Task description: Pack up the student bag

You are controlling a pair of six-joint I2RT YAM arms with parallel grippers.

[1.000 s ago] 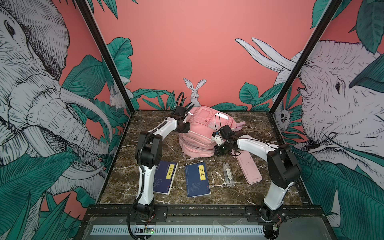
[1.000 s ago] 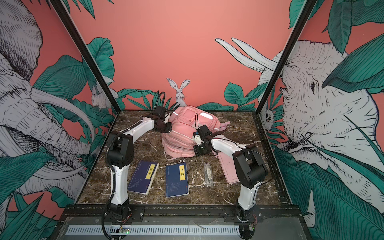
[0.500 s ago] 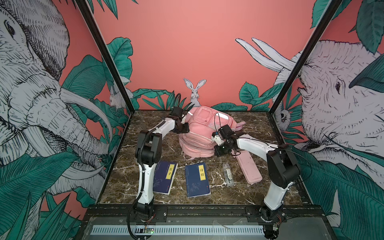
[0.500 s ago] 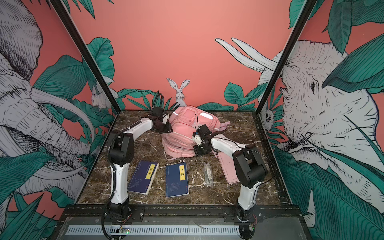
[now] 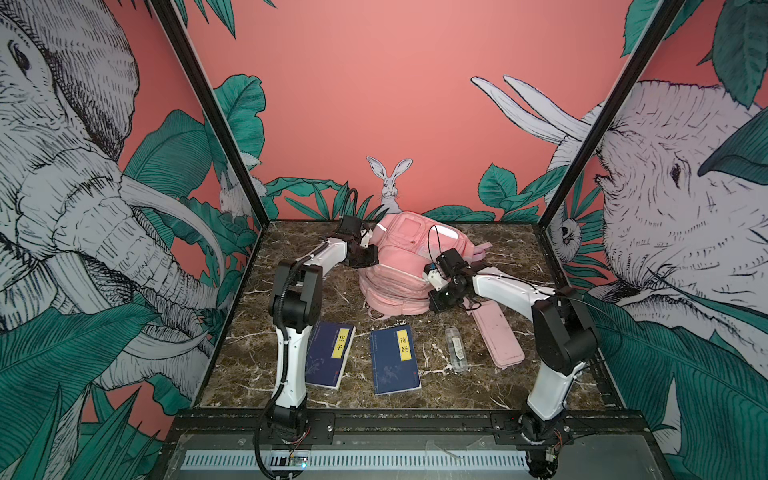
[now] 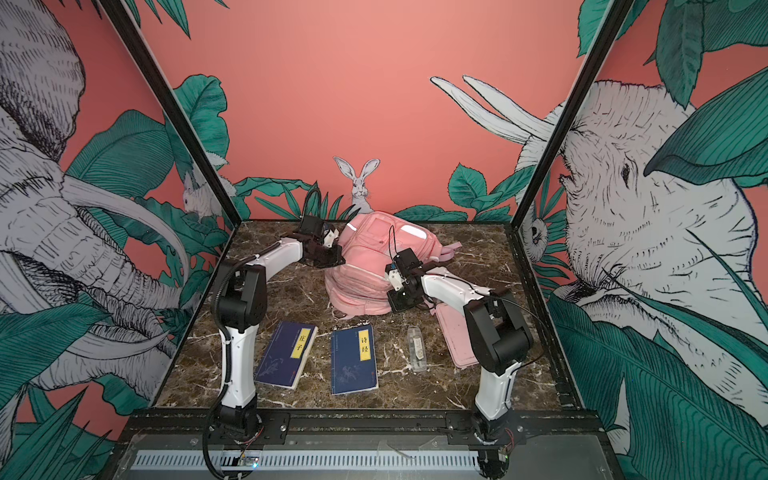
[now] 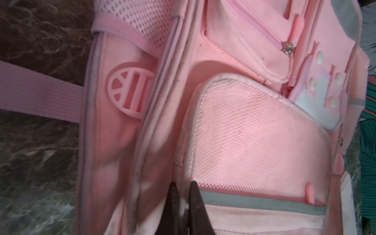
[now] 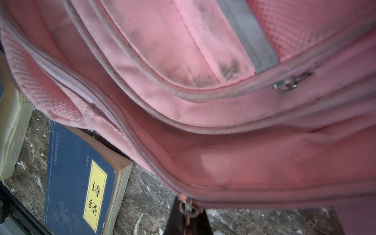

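Note:
The pink student bag (image 5: 399, 266) (image 6: 365, 266) lies at the back middle of the marble floor in both top views. My left gripper (image 5: 370, 259) (image 6: 336, 259) presses against the bag's left side. In the left wrist view its gripper (image 7: 183, 195) is shut, pinching a ridge of the bag (image 7: 254, 132) beside the mesh pocket. My right gripper (image 5: 438, 301) (image 6: 399, 303) sits at the bag's front right corner. The right wrist view shows that gripper (image 8: 188, 213) shut on a zipper pull (image 8: 186, 207) at the lower seam of the bag (image 8: 183, 61).
Two dark blue books (image 5: 330, 355) (image 5: 395, 359) lie in front of the bag; the nearer one also appears in the right wrist view as a blue book (image 8: 81, 183). A clear small case (image 5: 455, 348) and a flat pink pencil case (image 5: 496, 334) lie to the right.
The left gripper's jaws have closed onto the bag's side. The right gripper has kept its hold and place.

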